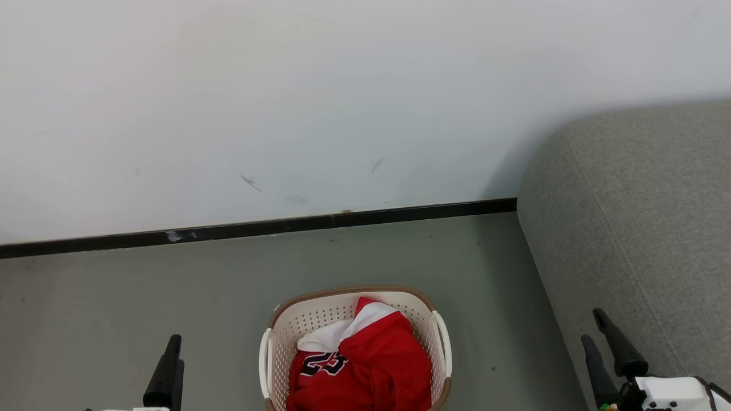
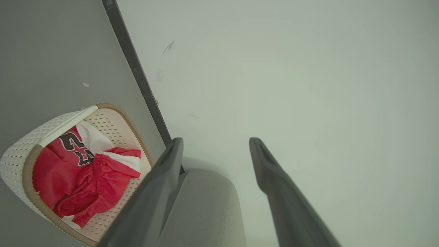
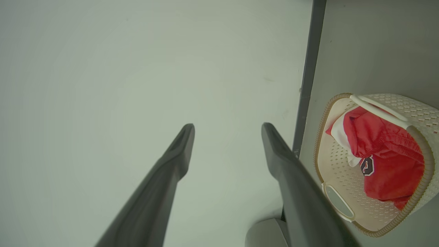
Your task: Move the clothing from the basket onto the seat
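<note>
Clothing (image 1: 365, 365) is seen bunched inside the basket (image 1: 320, 317): soft red fabric w/ white trim, heaped toward the basket's near end. A black, white-edged no. 23 (image 1: 324, 363) is shown on the part of the heap toward the basket's left handle (image 1: 265, 365). In the left wrist view a second red piece w/ a gathered band is seen lying over the numbered one.

The basket is set upright on the grey floor (image 1: 143, 297), short of the black baseboard (image 1: 257, 228), which runs behind the basket at the foot of the white wall (image 1: 285, 85).

The seat (image 1: 639, 228) is found to the basket's right, apart from it, w/ a strip of floor btwn. Its rounded corner is turned toward the wall.

L gripper (image 2: 216, 141) is held left of the basket, clear of it, fingers spread and released, empty. R gripper (image 1: 592, 326) is held right of the basket, by the seat's near edge. Its jaws are likewise parted, as seen in the right wrist view, w/ no fabric grasped.
</note>
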